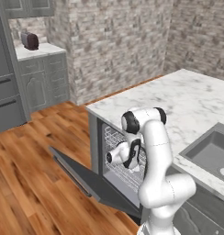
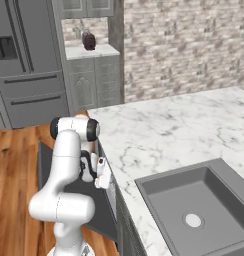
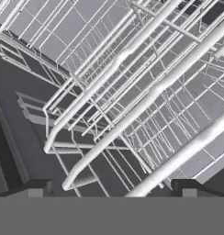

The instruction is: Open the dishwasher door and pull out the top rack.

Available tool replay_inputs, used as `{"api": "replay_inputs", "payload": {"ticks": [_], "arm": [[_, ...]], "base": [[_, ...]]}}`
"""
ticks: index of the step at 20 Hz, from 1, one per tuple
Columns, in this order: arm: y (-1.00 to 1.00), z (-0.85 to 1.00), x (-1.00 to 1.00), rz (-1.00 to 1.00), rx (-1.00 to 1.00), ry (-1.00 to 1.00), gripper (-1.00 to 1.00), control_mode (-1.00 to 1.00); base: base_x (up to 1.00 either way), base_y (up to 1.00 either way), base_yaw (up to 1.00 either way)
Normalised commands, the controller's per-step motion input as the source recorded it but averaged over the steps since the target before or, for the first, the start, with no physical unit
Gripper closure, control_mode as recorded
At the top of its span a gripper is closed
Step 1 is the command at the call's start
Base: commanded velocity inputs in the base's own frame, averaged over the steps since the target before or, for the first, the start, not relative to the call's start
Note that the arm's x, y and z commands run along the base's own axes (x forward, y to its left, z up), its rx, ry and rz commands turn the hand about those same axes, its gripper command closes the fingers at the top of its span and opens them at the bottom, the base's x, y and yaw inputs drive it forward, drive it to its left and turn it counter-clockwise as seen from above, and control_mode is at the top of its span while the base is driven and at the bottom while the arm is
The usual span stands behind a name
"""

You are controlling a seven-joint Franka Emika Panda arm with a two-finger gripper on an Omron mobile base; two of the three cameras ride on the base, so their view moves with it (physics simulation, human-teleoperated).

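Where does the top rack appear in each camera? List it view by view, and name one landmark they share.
Left base view: the top rack shows in the dishwasher opening, centre, partly behind the arm.
Right base view: I cannot make it out; the arm covers the opening.
Hand view: its wires cross the picture diagonally, close up.
Shared landmark: the open dishwasher door, also lower left in the right base view.

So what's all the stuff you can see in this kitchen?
dishwasher door: one, dark grey, folded down open over the wood floor.
top rack: one, whitish wire, inside the dishwasher opening under the counter.
counter: one, white marble, above the dishwasher.
sink: one, grey, set into the counter.
fridge: one, grey, on the far wall.
toaster: one, dark, on the far small counter.
cabinets: pale grey, below the toaster.
floor: brown wood.
arm: one, white, reaching into the dishwasher.
fingers: two, dark, spread apart at the rack's wires.
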Motion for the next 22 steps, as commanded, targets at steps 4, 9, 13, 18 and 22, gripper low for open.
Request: {"api": "replay_inputs", "payload": {"ticks": [4,9,13,18,22], "arm": [[-0.41,-0.24,0.03,-0.17,0.38,0.0,-1.0,-1.0],[-0.26,-0.6,-0.06,-0.14,0.32,0.0,-1.0,-1.0],[0.01,-0.53,-0.87,-0.14,0.27,0.0,-1.0,-1.0],[0.07,-0.31,-0.97,-0.15,0.29,0.0,-1.0,-1.0],[0.18,-0.3,-1.0,-0.13,0.27,0.0,-1.0,-1.0]], "base": [[0.0,0.0,0.0],[0.0,0.0,0.0],[0.0,0.0,0.0],[0.0,0.0,0.0],[0.0,0.0,0.0]]}}
